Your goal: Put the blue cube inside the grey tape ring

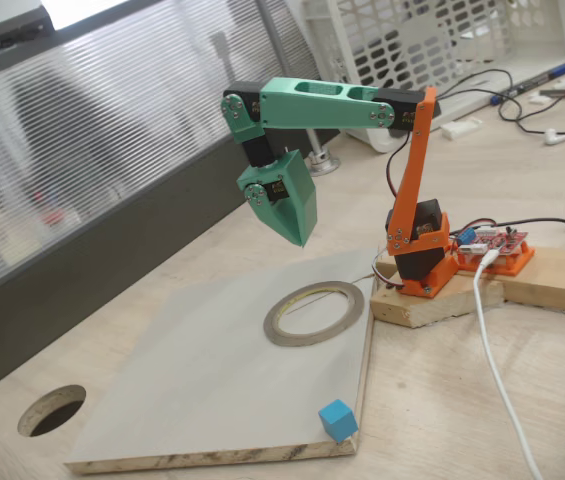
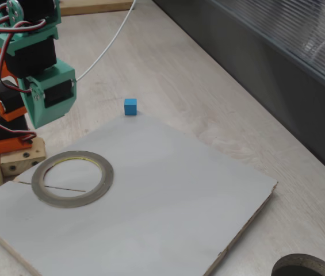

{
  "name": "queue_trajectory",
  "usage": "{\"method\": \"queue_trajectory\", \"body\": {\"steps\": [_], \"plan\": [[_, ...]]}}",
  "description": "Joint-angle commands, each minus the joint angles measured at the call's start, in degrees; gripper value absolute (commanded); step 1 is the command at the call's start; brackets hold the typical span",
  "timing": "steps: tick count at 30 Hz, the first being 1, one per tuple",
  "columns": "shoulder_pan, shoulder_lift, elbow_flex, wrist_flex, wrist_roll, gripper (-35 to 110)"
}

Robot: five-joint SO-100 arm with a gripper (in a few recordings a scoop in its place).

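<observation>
Currently the blue cube (image 1: 337,420) (image 2: 130,106) rests at a corner of the pale board (image 1: 192,390) (image 2: 168,190), close to the board's edge in both fixed views. It stands free, with nothing touching it.

The grey tape ring (image 1: 314,314) (image 2: 72,179) lies flat on the same board, well apart from the cube. Its pale yellowish inner rim is visible, and its opening shows bare board surface.

The claw (image 1: 297,232) (image 2: 46,112) hangs in the air above the board, near the ring, pointing downward. It is green, holds nothing and touches nothing. In a fixed view the tips appear to come together into one point, but whether the fingers are pressed together cannot be told for certain.

The arm has green upper links and an orange base (image 1: 417,255), mounted on a wooden block (image 1: 432,300) beside the board. A white cable (image 1: 497,370) runs across the table (image 1: 462,400) (image 2: 208,86). A dark round hole (image 1: 52,410) (image 2: 306,269) is cut through the table, beyond the board.
</observation>
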Motion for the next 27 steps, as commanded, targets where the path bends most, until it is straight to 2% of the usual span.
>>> {"method": "queue_trajectory", "body": {"steps": [1,24,27], "plan": [[0.09,1.49,-0.70,1.41,0.79,-1],[-0.18,1.76,-0.70,1.41,0.62,-1],[-5.62,2.20,-0.70,1.41,0.53,-1]]}}
